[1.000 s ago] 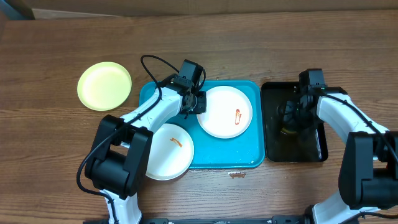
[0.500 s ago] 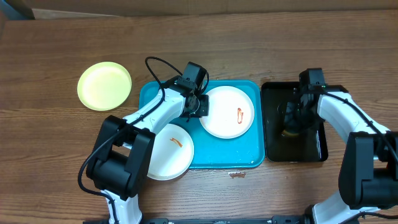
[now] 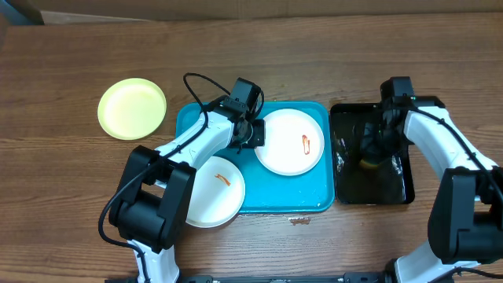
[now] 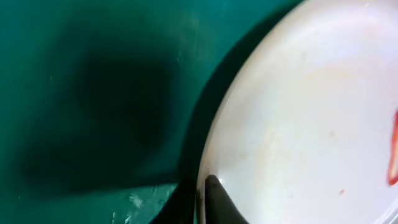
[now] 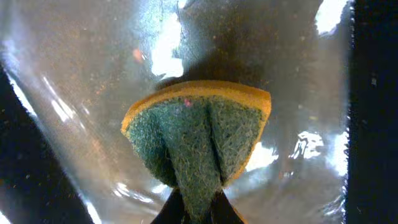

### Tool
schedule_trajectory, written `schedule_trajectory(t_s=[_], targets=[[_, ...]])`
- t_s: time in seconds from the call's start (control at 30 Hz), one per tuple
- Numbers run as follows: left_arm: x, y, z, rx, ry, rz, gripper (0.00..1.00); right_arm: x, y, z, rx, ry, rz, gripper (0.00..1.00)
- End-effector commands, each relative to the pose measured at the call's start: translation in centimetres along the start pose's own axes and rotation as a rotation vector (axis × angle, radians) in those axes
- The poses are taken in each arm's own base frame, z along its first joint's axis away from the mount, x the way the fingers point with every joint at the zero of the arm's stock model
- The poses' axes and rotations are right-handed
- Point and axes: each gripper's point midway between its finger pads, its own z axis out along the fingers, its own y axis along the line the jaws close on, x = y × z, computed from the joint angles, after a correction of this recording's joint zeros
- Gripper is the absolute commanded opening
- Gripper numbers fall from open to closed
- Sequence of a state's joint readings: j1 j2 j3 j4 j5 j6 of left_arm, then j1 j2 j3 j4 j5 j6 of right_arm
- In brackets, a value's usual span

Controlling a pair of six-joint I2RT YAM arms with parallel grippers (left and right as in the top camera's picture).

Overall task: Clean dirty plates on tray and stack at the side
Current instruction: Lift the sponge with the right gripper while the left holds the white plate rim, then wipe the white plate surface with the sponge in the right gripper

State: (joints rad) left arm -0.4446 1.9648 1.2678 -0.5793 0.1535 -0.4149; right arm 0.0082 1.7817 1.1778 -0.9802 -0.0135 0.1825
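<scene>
On the bench (image 3: 314,55), the left fingers (image 4: 214,199) pinch the rim of a white plate (image 3: 289,141), streaked with red sauce, lying in the turquoise tray (image 3: 271,200). A second white plate (image 3: 211,191), also smeared, overhangs the tray's near left corner; the lime-green plate (image 3: 132,108) sits well apart. The right fingers (image 5: 171,218) clamp a folded sponge (image 5: 196,143) over the wet black tray (image 3: 346,189).

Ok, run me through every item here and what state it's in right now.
Green plate, no smear, on the table.
Right white plate, red smear, on the tray.
Left white plate, orange smear, overhanging the tray's edge.
Sponge, folded, over the wet black tray.
Left end effector, shut on right white plate's rim.
Right end effector, shut on sponge.
</scene>
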Motion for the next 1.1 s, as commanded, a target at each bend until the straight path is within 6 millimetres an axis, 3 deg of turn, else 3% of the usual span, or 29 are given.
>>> schedule_trajectory(t_s=[0.0, 0.1, 0.13, 0.2, 0.33, 0.5, 0.57, 0.6, 0.63, 0.8, 0.87, 1.0, 1.03, 1.07], targets=[[1.7, -0.2, 0.4, 0.023, 0.073, -0.014, 0.26, -1.9, 0.5, -2.1, 0.002, -0.045, -0.013, 0.04], [1.0, -0.3, 0.4, 0.029, 0.047, -0.012, 0.31, -1.7, 0.4, -2.7, 0.006, -0.032, -0.013, 0.04], [0.6, -0.3, 0.4, 0.034, 0.033, -0.013, 0.26, -1.6, 0.4, -2.7, 0.007, -0.025, -0.015, 0.04], [-0.1, -0.2, 0.3, 0.042, 0.011, -0.017, 0.04, -1.2, 0.3, -2.7, 0.011, -0.008, -0.036, 0.04], [0.8, -0.6, 0.2, 0.081, 0.055, -0.042, 0.05, -0.4, 0.8, -2.7, 0.014, 0.019, -0.055, 0.04], [0.8, -0.9, 0.1, 0.098, 0.063, -0.042, 0.33, -0.5, 1.5, -2.7, 0.041, -0.004, -0.094, 0.04], [0.3, -0.7, 0.1, 0.090, 0.040, -0.040, 0.26, -0.8, 1.5, -2.9, 0.060, -0.018, -0.103, 0.04], [0.1, -0.7, 0.1, 0.092, 0.032, -0.040, 0.11, -1.0, 1.6, -3.1, 0.057, -0.023, -0.104, 0.04], [-0.1, -0.6, 0.1, 0.094, 0.028, -0.041, 0.04, -1.1, 1.8, -3.3, 0.052, -0.025, -0.104, 0.04], [0.0, -0.6, 0.1, 0.093, 0.031, -0.046, 0.04, -1.7, 3.2, -5.5, -0.009, -0.032, -0.109, 0.04], [0.2, -0.5, 0.1, 0.090, 0.039, -0.048, 0.04, -2.4, 4.7, -6.9, -0.042, -0.061, -0.134, 0.04], [1.0, -0.3, 0.1, 0.079, 0.072, -0.099, 0.04, -2.4, 7.1, -7.4, -0.060, -0.092, -0.206, 0.04], [1.2, -0.2, 0.1, 0.074, 0.082, -0.110, 0.06, -2.3, 7.8, -7.4, -0.063, -0.097, -0.227, 0.04], [1.7, -0.2, 0.1, 0.067, 0.098, -0.114, 0.20, -2.0, 9.0, -7.4, -0.070, -0.109, -0.262, 0.04]])
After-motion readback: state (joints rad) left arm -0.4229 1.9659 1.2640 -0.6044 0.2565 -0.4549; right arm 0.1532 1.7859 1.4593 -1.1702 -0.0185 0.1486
